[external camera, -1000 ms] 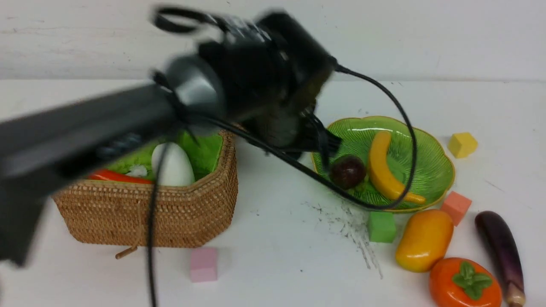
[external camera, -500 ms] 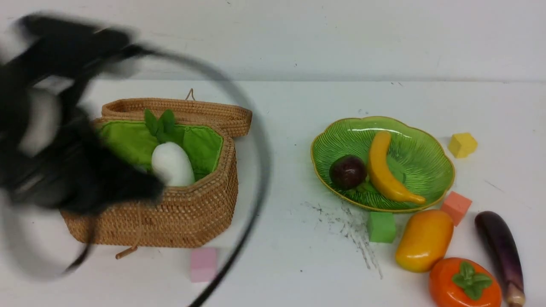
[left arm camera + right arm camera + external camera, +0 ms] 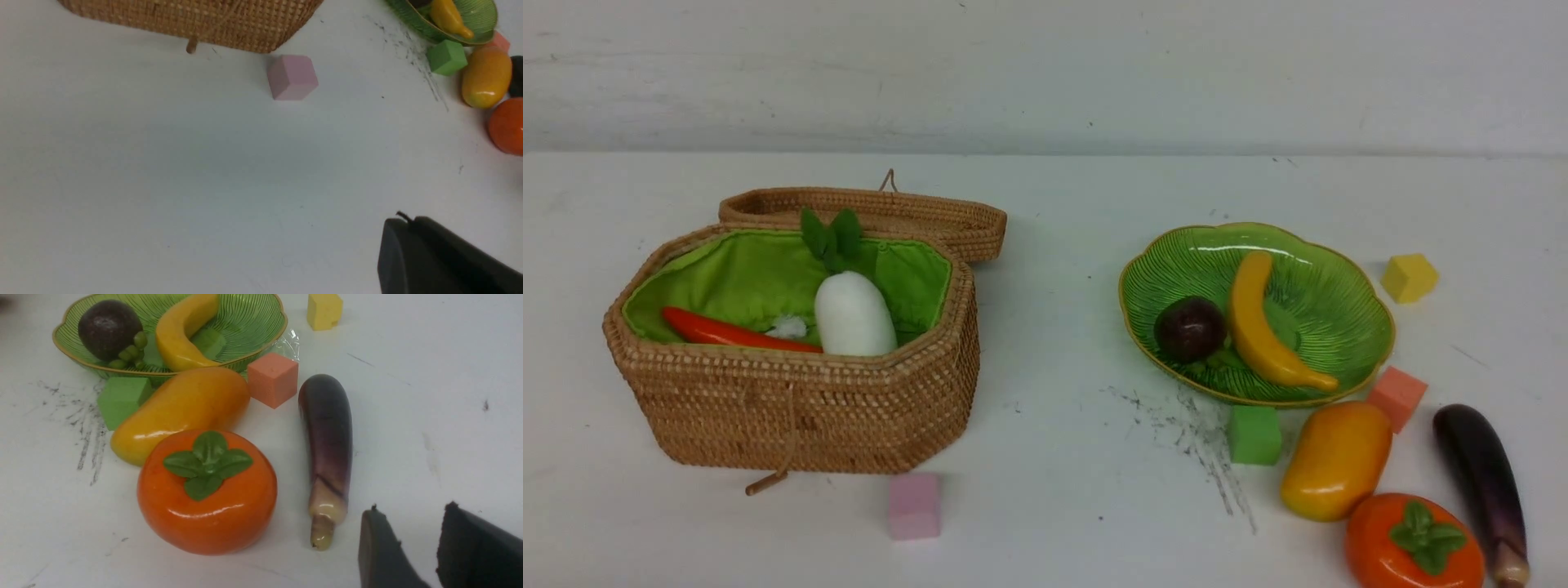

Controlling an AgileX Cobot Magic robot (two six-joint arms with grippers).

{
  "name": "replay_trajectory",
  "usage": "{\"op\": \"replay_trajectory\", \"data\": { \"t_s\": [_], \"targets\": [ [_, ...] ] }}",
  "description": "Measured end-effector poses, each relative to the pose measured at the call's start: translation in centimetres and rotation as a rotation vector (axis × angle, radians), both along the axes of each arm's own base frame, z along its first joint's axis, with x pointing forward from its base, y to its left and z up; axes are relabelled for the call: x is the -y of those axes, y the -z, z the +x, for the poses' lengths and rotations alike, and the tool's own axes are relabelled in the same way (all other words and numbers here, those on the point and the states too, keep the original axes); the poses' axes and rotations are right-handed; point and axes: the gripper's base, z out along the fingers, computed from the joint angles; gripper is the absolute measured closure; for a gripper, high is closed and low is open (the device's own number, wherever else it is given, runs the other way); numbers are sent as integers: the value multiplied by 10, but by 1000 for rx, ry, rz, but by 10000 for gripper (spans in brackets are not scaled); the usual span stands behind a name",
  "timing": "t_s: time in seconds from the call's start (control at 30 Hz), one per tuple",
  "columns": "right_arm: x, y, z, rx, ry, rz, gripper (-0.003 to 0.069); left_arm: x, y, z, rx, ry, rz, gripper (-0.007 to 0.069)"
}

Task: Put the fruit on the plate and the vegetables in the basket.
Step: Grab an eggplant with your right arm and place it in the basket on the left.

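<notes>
My right pincer (image 3: 412, 539): parted partway, empty | Step: fruit remaining, judged | Next: open wider, straddle persimmon (image 3: 208, 498)

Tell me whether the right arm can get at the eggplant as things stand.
Probably yes: the right gripper hangs open and empty near the eggplant, which lies bare on the table with nothing on top. The persimmon sits beside it, but a gap remains between them.

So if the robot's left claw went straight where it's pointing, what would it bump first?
Probably the table. The left gripper seems to slant down at it, with the pink cube off that line, though how high it hangs is unclear.
</notes>
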Motion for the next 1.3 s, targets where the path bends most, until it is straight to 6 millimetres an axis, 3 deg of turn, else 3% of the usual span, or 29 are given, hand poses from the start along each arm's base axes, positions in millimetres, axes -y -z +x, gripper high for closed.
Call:
{"op": "replay_trajectory", "data": {
  "t_s": [0.37, 0.67, 0.97, 1.13, 1.3],
  "targets": [
    [0, 0, 0, 0, 0, 0, 416, -2, 7, -9, -73, 19, -32, 638],
    [0, 0, 0, 0, 0, 0, 416, -4, 6, -7, -33, 3, -14, 638],
    [0, 0, 0, 0, 0, 0, 416, 1, -10, 8, 272, 17, -42, 638],
    [0, 0, 0, 0, 0, 0, 416, -3, -11, 7, 384, -17, 73, 637],
    [0, 0, 0, 0, 0, 0, 416, -7, 0, 5, 482, -143, 210, 634]
  ]
}}
